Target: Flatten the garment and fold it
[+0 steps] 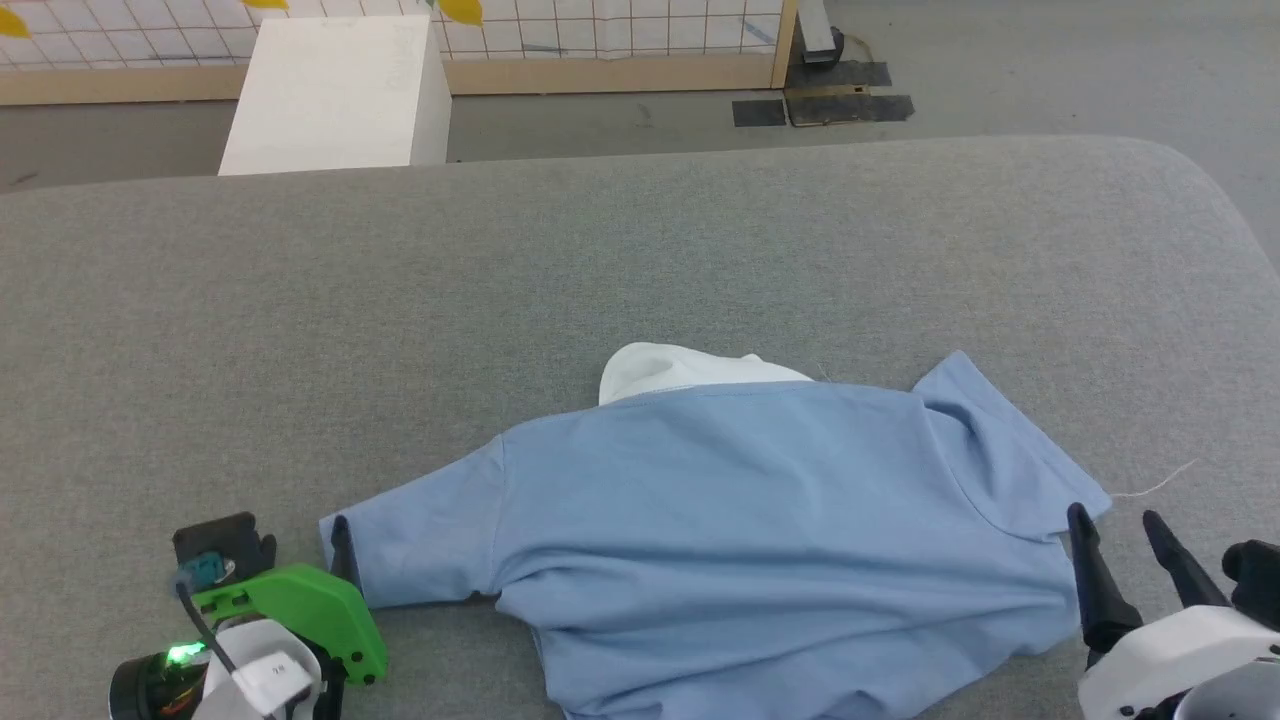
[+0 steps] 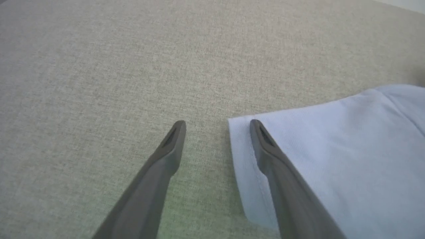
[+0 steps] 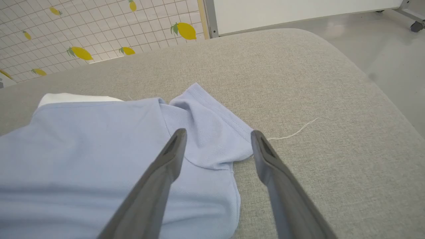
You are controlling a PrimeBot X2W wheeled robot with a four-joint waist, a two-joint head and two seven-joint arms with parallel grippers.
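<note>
a: garment (image 1: pixel 760 520) lies rumpled at the near edge of the grey desk (image 1: pixel 500 270); soft, light, likely to drape.
b: hands?
a: left hand (image 2: pixel 216 123), right hand (image 3: pixel 217 132) both spread, empty. advise pinching sleeve hems (image 2: pixel 240 172).

Grey fabric surface (image 1: pixel 400 280); beyond it, grey floor (image 1: pixel 1050 60), a white box (image 1: pixel 335 95), lemon-print tiled wall (image 3: pixel 83 30).

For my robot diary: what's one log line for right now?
shirt: spread on table, unfolded | left gripper: open, astride sleeve edge | right gripper: open, over other sleeve | held: nothing
</note>
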